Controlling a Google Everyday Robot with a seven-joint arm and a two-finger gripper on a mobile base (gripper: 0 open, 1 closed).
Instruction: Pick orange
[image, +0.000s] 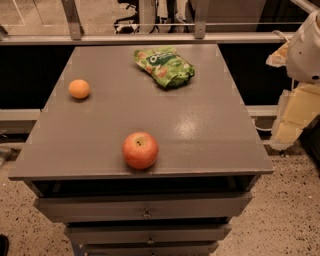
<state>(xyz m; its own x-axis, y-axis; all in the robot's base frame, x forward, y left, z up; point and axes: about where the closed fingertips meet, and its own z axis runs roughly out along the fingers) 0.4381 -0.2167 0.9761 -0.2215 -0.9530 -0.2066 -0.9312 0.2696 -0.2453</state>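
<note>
**A:** Quick, where's the orange?

**B:** Orange (79, 89) is on the bench (210, 130), left side, towards the back and near the left edge. It's small, round, w/ plain matte skin. It sits by itself and nothing touches it.

**A:** What else is on the bench?

**B:** 2 other things. An apple (140, 150) sits at the front, a bit left of centre and just behind the front edge. It's red-orange w/ the stem dimple facing up, and clearly bigger than the orange. A green snack bag (164, 66) lies crumpled at the back, approx centre, at an angle. All 3 are well apart from each other.

**A:** And the tool?

**B:** Tool (295, 117) is at the far right of the view, off the bench and beyond its right edge, partly cut off by the frame. It shows as pale cream parts hanging below a white rounded arm housing (306, 47). Can't tell how far open it is, or whether it holds anything. The orange lies on the bench on the opposite side, well apart from it.

**A:** What's under the bench and around it?

**B:** Drawers (145, 207) are stacked under the top, each w/ a small knob at the centre front. The floor (290, 220) is speckled. A grey rail (240, 38) runs across behind the bench.
</note>
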